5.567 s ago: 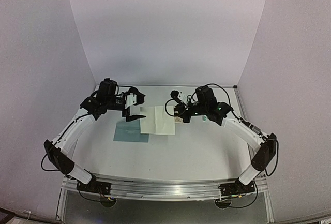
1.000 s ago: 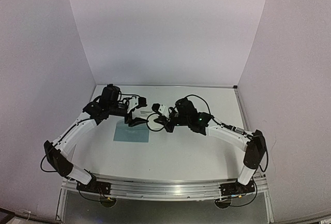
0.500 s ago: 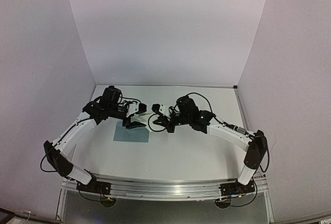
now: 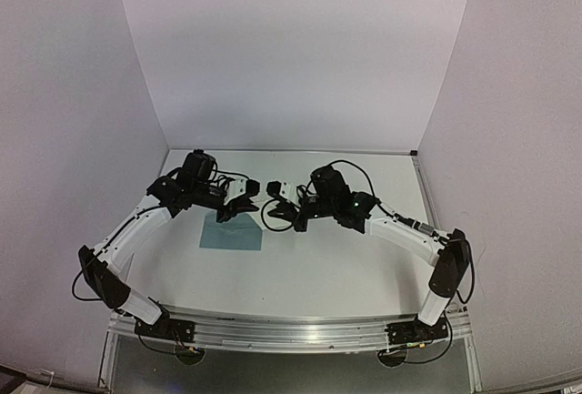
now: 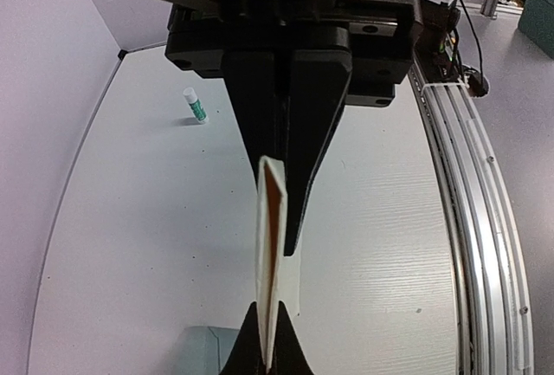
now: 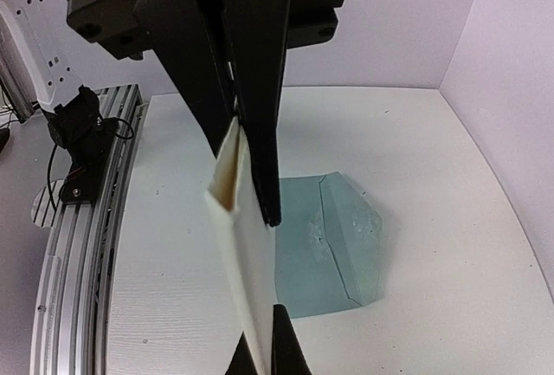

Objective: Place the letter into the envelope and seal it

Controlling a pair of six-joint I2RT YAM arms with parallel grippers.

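From above, the left end effector and the right end effector meet tip to tip over the far-middle of the white surface. Their black bodies and cables crowd the spot, so what lies between them cannot be made out. The pale teal envelope lies flat just near of them, its far edge partly under the left arm's wrist. In the left wrist view, the letter appears edge-on as a folded cream sheet standing upright, with a tan-orange inner face showing in the fold. The left end effector's own fingers, cut off by the lower frame edge, are pressed together on its near end. The right end effector's long black fingers come down from above and are clamped on its far end. A small white glue stick with a green band lies on the surface behind; its label is too small to read. Only a corner of the envelope shows at the bottom edge. In the right wrist view, the same folded letter is pinched at both ends and hangs above the envelope, whose flap lies open toward the right. A small sticker on the left arm's housing is illegible, and an aluminium rail runs along the left.
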